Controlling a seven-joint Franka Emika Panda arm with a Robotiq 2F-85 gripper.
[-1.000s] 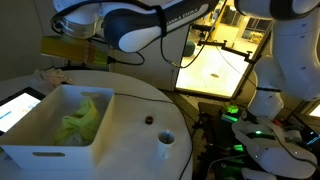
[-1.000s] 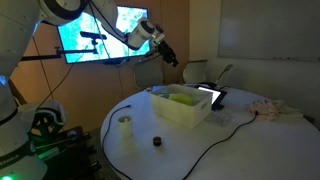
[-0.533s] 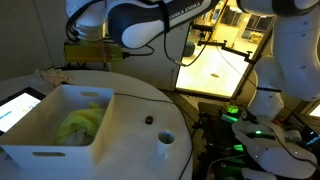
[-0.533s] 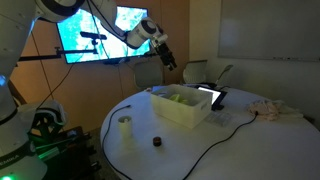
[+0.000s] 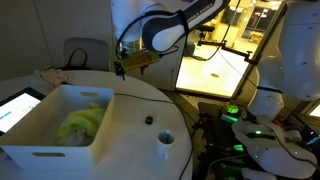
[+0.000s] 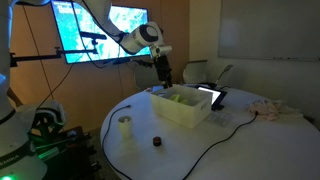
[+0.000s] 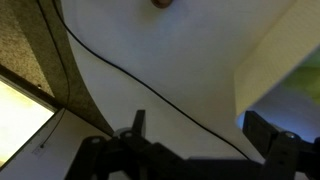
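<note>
Claw: gripper (image 5: 129,68) has its jaws spread wide and holds nothing; it hangs over the table (image 5: 140,98), just beyond a corner of the bin (image 5: 45,152).
Cloth: the cloth (image 5: 80,122) lies in the white bin, below the claw and apart from it.
Look: yellow-green, crumpled.
Nearby: black cable (image 7: 120,75), small cup (image 5: 166,142).

cloth (image 5: 80,122) lies in the bin (image 5: 45,152) on the table (image 5: 135,98); cup (image 5: 166,143) stands beside the bin.
</note>
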